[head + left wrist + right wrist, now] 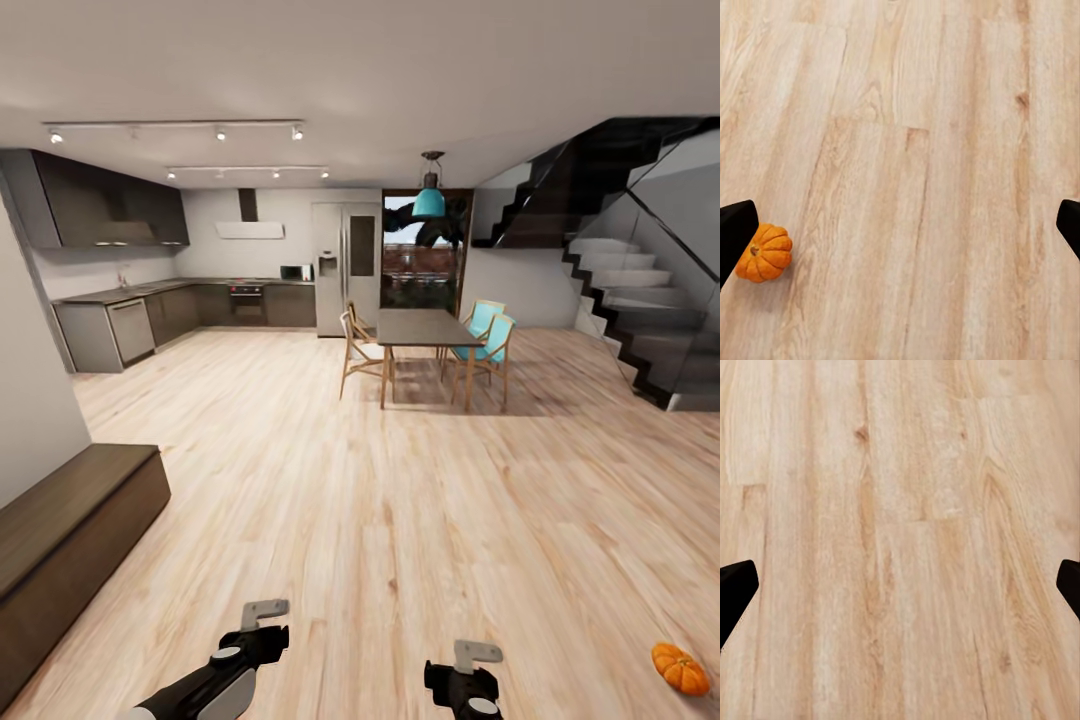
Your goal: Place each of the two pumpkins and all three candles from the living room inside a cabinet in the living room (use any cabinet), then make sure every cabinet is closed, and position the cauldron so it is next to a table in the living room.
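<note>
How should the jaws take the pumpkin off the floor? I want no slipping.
Judging by its pose, come from straight above: the pumpkin lies alone on the wood floor, slightly tipped, stem sideways. Close on opposite sides of its ribbed belly at the widest part, not on the short stem.

You won't find any readable text, label, brand, number or sign on anything in these three views right now.
</note>
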